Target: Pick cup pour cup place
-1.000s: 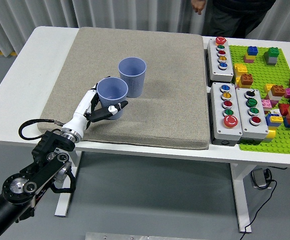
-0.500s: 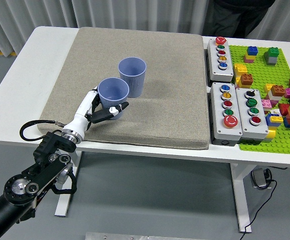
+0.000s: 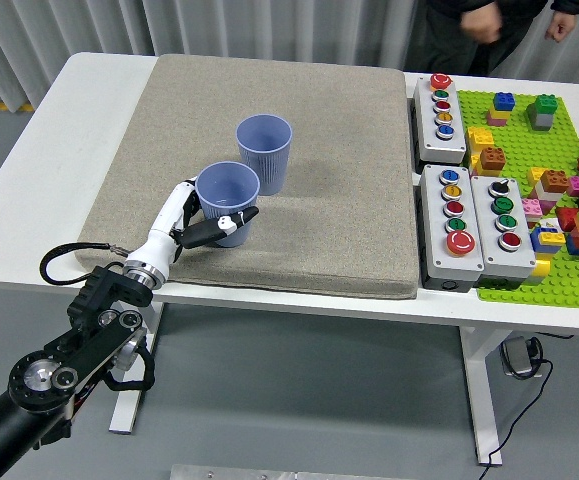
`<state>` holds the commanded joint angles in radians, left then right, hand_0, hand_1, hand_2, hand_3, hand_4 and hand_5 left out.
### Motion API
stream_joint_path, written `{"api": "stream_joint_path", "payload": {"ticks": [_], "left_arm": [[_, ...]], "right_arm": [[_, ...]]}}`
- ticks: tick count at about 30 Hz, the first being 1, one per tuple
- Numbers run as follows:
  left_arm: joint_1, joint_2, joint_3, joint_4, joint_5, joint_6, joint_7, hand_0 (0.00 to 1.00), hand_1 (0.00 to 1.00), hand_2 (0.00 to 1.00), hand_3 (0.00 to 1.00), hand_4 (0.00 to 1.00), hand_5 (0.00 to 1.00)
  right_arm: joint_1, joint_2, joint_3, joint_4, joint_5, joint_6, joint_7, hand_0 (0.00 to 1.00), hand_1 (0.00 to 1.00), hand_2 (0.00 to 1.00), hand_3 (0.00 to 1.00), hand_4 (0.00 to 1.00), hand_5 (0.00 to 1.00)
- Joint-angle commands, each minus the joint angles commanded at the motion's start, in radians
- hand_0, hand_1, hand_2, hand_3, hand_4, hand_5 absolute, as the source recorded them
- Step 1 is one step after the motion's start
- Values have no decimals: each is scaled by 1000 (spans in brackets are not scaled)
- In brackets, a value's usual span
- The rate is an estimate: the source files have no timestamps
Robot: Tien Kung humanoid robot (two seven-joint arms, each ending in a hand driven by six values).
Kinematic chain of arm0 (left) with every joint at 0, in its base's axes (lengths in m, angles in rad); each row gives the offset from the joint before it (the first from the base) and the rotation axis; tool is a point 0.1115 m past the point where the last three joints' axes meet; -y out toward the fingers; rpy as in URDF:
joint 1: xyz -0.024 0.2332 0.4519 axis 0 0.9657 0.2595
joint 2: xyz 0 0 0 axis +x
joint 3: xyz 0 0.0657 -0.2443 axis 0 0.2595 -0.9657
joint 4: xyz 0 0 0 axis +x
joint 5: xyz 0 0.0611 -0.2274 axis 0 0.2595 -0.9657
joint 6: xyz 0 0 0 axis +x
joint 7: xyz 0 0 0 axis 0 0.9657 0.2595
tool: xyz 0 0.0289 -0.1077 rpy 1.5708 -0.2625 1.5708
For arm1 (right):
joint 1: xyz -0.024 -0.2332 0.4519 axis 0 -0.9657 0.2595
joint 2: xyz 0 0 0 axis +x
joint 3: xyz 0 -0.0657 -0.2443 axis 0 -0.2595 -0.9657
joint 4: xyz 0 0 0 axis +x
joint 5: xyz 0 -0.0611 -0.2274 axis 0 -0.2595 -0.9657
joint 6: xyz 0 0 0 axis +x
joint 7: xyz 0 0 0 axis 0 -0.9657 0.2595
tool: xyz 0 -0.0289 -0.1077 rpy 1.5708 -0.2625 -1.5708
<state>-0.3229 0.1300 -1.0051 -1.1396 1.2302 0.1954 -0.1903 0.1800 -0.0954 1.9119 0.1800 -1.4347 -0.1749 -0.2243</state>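
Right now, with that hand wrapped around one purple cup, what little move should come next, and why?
Probably a small lift and tilt toward the second ribbed purple plastic cup. The left robot hand already grips the nearer ribbed purple plastic cup, which is upright on the grey-beige mat, just in front of the other cup.

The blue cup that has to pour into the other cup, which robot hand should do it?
Left. The left hand already grips the near cup beside the second cup on the mat; no right arm is in view.
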Motion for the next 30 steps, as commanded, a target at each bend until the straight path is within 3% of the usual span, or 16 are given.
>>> {"api": "stream_joint_path", "payload": {"ticks": [6, 11, 18, 22, 26, 27, 30], "left_arm": [[3, 1, -4, -8, 7, 8, -1, 719, 641, 572, 546, 893, 305], [-8, 21, -22, -43, 43, 14, 10, 716, 635, 568, 540, 891, 304], [-54, 79, -32, -55, 53, 5, 30, 708, 628, 565, 537, 893, 298], [-101, 126, -13, -56, 61, -6, 48, 699, 623, 565, 534, 891, 298], [-152, 157, 7, -44, 62, -10, 56, 699, 623, 565, 534, 891, 298], [-159, 160, 9, -42, 62, -10, 57, 637, 578, 556, 528, 888, 297], [-204, 177, 33, -22, 60, -14, 64, 637, 578, 556, 528, 888, 297]], "right_arm": [[0, 0, 0, 0, 0, 0, 0, 694, 615, 594, 589, 2, 272], [1, -1, 0, 0, 3, 0, 2, 694, 615, 593, 589, 2, 273], [3, -5, 0, 0, 4, -1, 3, 695, 615, 593, 589, 2, 268], [5, -8, -1, 0, 8, -2, 5, 695, 615, 593, 589, 2, 269], [8, -10, -3, 0, 11, -2, 6, 695, 615, 593, 589, 2, 269], [8, -11, -3, 0, 11, -2, 6, 694, 615, 593, 589, 2, 268], [11, -12, -5, 0, 14, -3, 6, 694, 615, 593, 589, 2, 268]]}}
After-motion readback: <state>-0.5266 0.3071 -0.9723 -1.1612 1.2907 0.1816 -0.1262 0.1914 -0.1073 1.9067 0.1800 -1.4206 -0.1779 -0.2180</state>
